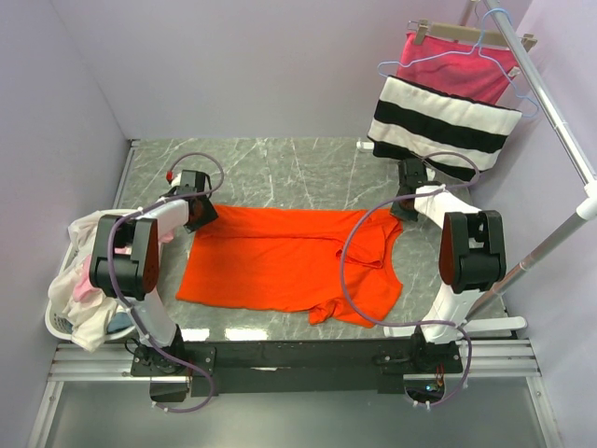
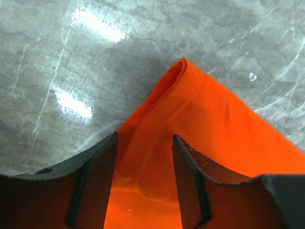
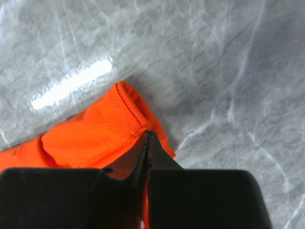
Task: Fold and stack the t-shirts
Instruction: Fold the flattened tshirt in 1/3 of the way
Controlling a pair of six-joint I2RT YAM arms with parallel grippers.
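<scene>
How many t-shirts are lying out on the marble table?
1: the bright orange-red cloth t-shirt spread across the grey marble table. Cream-white and pink garments are heaped in the white basket at its left edge; more shirts may be hidden there.

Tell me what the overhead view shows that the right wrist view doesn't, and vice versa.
Only overhead: the whole orange shirt lying spread out, the left end effector at its far left corner, a basket of pale shirts at the left, and a striped cloth hanging at the back right.
Only right wrist: the right end effector shut on a hemmed corner of the shirt, with the stitching visible.
Both: the orange shirt and the grey marble table.
</scene>
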